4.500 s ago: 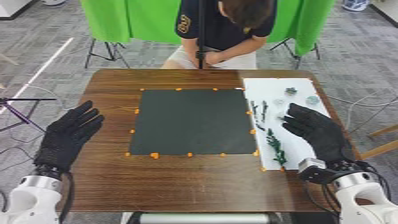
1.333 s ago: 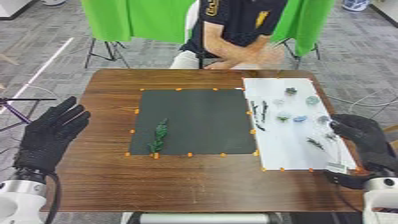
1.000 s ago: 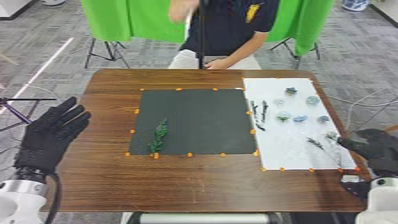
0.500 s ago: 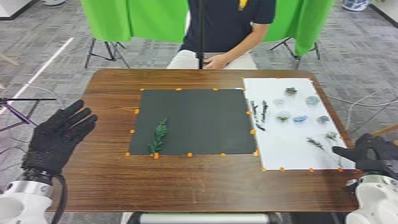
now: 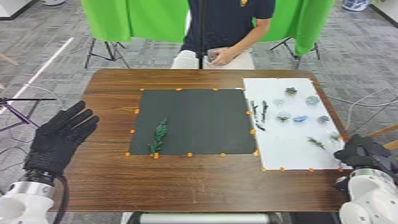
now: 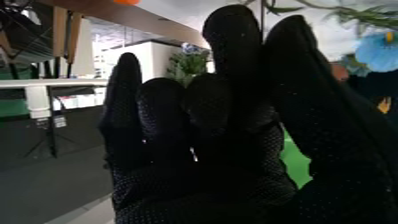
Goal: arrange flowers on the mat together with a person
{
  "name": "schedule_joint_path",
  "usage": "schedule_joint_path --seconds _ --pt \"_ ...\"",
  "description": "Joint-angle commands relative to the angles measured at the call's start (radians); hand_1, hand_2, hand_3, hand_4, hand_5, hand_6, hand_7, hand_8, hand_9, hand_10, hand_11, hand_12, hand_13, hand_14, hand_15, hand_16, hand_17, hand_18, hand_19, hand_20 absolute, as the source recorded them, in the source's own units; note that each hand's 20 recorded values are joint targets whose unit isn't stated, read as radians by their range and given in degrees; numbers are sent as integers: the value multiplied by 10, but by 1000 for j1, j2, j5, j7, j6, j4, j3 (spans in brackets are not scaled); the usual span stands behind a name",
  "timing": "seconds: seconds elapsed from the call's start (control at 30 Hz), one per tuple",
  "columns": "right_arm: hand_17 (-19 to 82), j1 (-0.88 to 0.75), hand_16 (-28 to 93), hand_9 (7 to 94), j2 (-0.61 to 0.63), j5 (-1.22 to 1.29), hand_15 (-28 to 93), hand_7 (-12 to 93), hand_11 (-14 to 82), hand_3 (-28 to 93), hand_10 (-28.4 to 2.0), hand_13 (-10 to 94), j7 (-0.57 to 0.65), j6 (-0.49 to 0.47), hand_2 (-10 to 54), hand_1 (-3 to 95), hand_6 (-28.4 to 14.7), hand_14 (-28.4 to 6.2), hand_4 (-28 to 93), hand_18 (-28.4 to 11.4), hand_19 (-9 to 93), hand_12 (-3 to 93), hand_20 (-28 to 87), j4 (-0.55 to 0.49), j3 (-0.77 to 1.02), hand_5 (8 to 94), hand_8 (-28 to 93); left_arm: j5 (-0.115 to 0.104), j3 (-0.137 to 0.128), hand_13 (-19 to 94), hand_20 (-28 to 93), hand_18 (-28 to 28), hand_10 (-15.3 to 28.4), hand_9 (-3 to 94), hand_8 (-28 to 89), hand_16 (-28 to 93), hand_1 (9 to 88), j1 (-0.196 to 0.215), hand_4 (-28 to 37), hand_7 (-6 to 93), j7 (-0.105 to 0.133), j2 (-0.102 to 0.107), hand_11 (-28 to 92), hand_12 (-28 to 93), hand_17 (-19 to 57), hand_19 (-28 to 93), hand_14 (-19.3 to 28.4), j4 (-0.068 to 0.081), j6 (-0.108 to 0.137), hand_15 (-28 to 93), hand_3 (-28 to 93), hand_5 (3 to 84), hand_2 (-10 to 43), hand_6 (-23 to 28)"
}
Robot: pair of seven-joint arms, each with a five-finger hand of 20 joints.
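At white sheet's edge (image 5: 306, 161), right hand (image 5: 362, 152)

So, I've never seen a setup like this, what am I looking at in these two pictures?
It's a robot with two white arms, each with a black-gloved hand. One picture looks down from its head: the left hand is open over the left side of the brown table, and the right hand is by the lower right of a white sheet. The other is from the right wrist, showing that hand close up.

A green sprig lies on the dark mat. The sheet carries dark stems, small sprigs and little blossoms. I can't make out anything held in either hand.
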Motion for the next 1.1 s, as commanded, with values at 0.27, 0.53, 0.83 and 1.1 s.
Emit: schedule_joint_path --seconds 0.27,0.53,0.83,1.1 --pt "210 34 474 646 23 121 777 385 651 696 -156 500 7 163 -95 511 -13 -187 -282 -233 731 532 326 -93 -67 798 123 -6 9 305 92 145 153 375 -85 -38 312 6 -283 99 -13 -12 155 91 -4 281 157 8 2 243 703 420 118 74" --pt "210 61 470 655 33 34 777 376 627 729 -163 503 -22 189 -95 513 -23 -191 -282 -236 733 573 322 -131 -134 804 158 -6 22 305 93 145 152 375 -84 -38 312 -9 -283 98 -30 -4 155 91 -5 281 157 16 -5 243 703 420 117 74" --pt "188 -34 435 588 40 -78 784 343 644 742 -180 457 51 154 -95 345 -27 -214 -258 -249 740 494 280 -120 -61 719 -93 -9 14 304 92 144 153 374 -84 -39 312 -2 -283 99 -30 0 154 92 -5 281 157 17 -3 244 703 419 118 74" --pt "180 -29 423 586 13 -134 786 338 642 721 -188 453 43 83 -95 326 -32 -218 -257 -255 744 486 274 -34 -56 720 -126 -10 18 304 93 144 153 373 -84 -39 312 -1 -283 100 -28 -1 154 92 -5 282 157 19 -5 245 703 419 118 74"
